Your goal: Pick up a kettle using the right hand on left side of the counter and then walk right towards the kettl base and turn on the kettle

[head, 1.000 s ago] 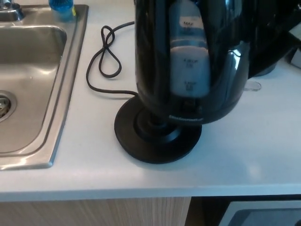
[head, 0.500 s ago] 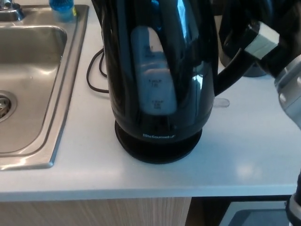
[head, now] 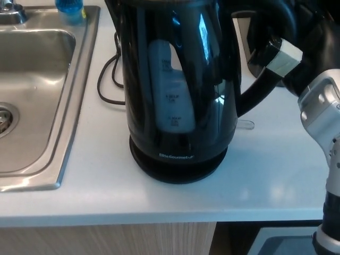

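The glossy black electric kettle [head: 178, 85] is held just above its round black base [head: 178, 167], which rests on the white counter [head: 276, 175] not far from the front edge. Its pale water-level window faces the camera, with small white lettering on the body low down. The robot's right hand [head: 289, 50] comes in from the right side and is wrapped round the curved black handle [head: 260, 87], fingers clamped on it near the top; the silver forearm [head: 321, 114] trails down toward the counter's front right corner. A thin black power cord [head: 106, 85] loops on the counter behind the kettle's left side, between the kettle and the stainless steel sink [head: 32, 95], which takes up the counter's left end. A blue bottle top [head: 69, 8] shows at the sink's back rim. The left hand is out of sight.
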